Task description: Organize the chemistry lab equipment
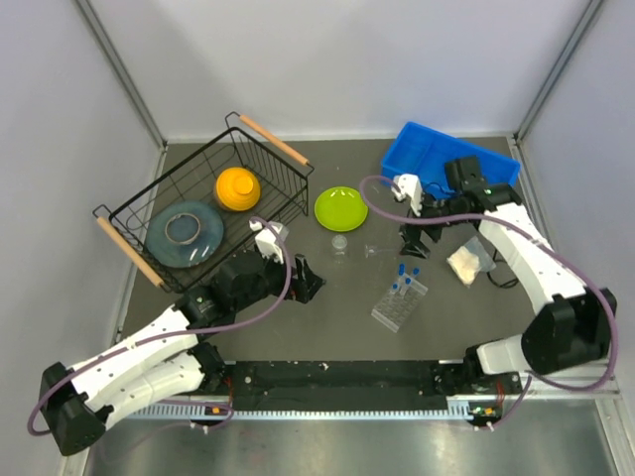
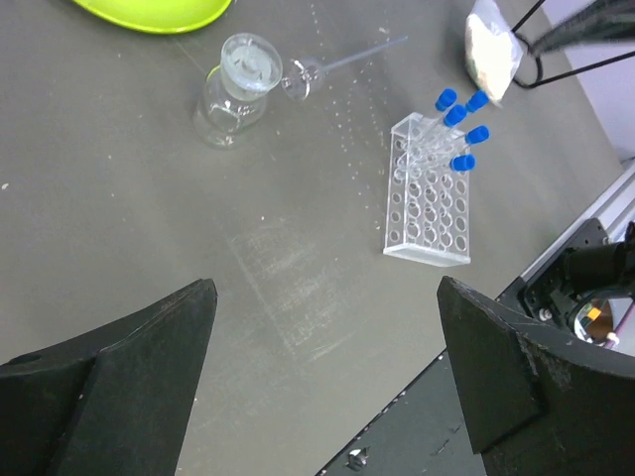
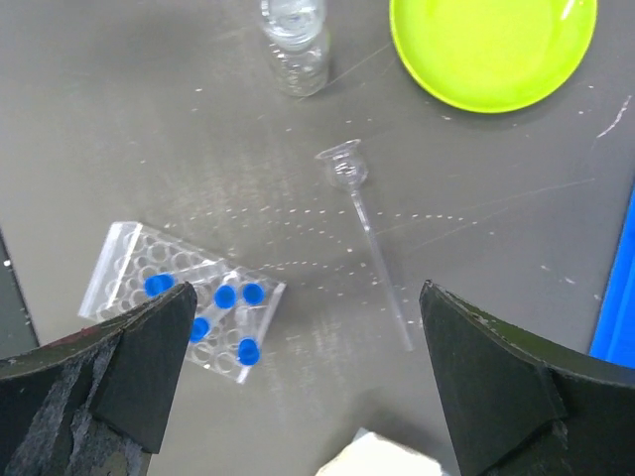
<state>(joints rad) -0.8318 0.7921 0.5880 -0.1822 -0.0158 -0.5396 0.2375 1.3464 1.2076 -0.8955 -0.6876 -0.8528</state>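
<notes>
A clear plastic grid rack point(image 1: 398, 305) stands mid-table with several blue-capped tubes point(image 1: 408, 279) in its far end. A tiny clear cup point(image 1: 339, 244) and a thin clear funnel point(image 1: 374, 250) lie left of it. A white-filled packet point(image 1: 467, 263) and a thin black loop point(image 1: 499, 281) lie to its right. My left gripper point(image 1: 310, 282) is open and empty, left of the rack point(image 2: 429, 203). My right gripper point(image 1: 415, 241) is open and empty, hovering above the table between the funnel point(image 3: 355, 188) and the packet point(image 3: 392, 458), with the rack point(image 3: 149, 280) to one side.
A blue bin point(image 1: 446, 159) sits at the back right. A lime-green plate point(image 1: 340, 207) lies behind the cup. A black wire basket point(image 1: 159, 188) at the back left holds an orange dome point(image 1: 238, 188) and a grey-blue dish point(image 1: 187, 233).
</notes>
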